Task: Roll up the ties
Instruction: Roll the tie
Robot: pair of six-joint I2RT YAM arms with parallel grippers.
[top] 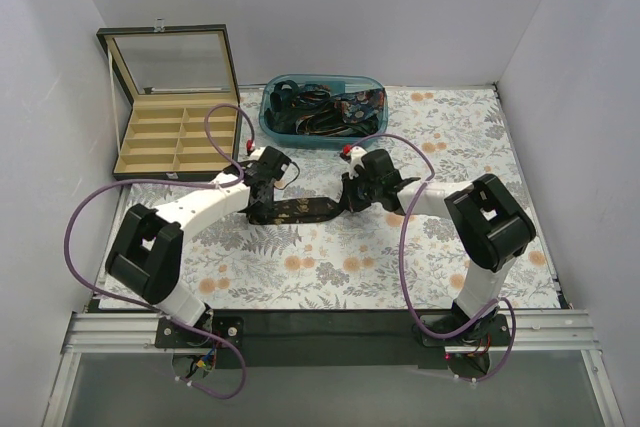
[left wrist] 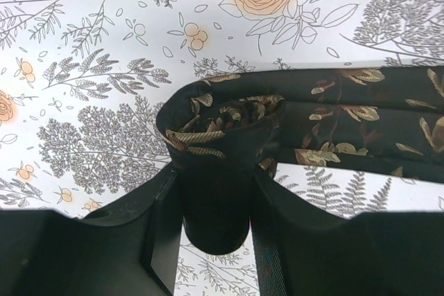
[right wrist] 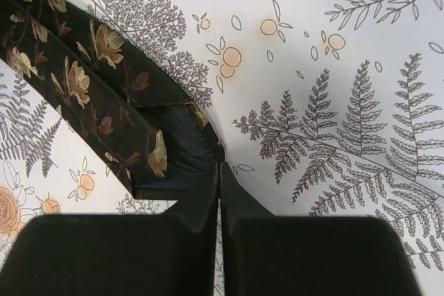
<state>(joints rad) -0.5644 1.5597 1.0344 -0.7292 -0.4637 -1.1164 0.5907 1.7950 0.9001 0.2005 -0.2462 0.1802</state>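
Floral tablecloth [top: 350, 267] — arms angled inward, left claw [left wrist: 215, 199] clamping tie [left wrist: 347, 123].

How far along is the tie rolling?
Barely started. The left gripper holds a small coil at one end of the dark gold-leaf fabric necktie; the shut right gripper sits at its flat other end. Most of it lies unrolled, and more ties wait in the blue plastic tub.

The left arm [top: 190, 209] and right arm [top: 440, 202] have white link shells and bulky black joint housings. A thin purple cable [top: 72, 227] loops along each. The fingers [left wrist: 161, 237] are flat, matte black.
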